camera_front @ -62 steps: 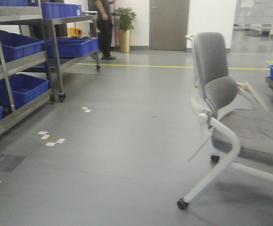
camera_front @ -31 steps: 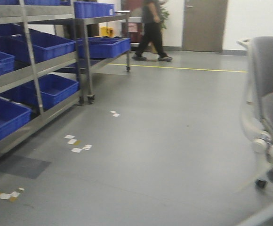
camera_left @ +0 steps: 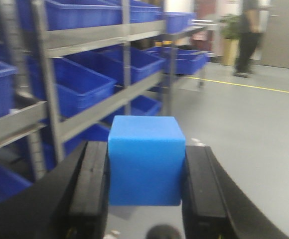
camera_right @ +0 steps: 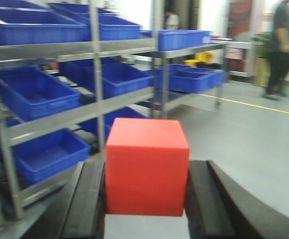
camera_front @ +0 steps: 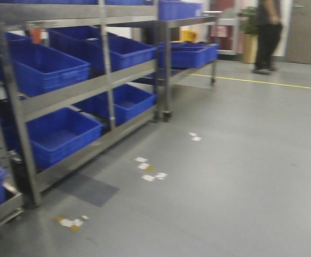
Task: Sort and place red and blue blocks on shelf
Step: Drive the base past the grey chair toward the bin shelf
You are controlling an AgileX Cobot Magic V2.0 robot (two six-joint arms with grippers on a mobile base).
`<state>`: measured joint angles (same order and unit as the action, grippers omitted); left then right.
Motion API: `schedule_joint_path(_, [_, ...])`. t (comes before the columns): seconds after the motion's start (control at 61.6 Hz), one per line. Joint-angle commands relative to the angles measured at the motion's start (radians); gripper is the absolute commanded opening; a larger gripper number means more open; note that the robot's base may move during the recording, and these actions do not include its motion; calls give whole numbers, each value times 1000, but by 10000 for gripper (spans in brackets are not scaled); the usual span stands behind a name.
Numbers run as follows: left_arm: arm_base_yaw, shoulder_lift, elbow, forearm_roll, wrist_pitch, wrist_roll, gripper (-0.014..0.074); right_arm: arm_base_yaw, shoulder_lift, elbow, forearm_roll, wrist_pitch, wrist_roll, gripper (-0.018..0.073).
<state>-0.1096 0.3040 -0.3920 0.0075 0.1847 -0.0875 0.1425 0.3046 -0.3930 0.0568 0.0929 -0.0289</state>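
My left tool [camera_left: 147, 191] clamps the small matte mid-blue cube [camera_left: 145, 159], my right tool [camera_right: 148, 201] the bright-red cube [camera_right: 145, 169], each across flat opposite faces; both seem light, rigid, grippy.

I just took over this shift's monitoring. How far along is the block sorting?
Done: both blocks are picked up. In hand: the left pincer grips the blue block, the right pincer the red block. Remaining: the shelf is in view ahead, but neither block is placed on it yet.
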Motion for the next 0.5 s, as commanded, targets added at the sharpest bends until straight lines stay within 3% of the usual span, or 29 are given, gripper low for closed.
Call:
schedule_joint_path(0.0, [-1, 9, -31, -8, -87, -2, 122, -5, 9, -27, 0, -93, -9, 257])
schedule_joint_path(0.487, [-1, 9, -31, -8, -87, -2, 122, -4, 9, -27, 0, -93, -9, 257])
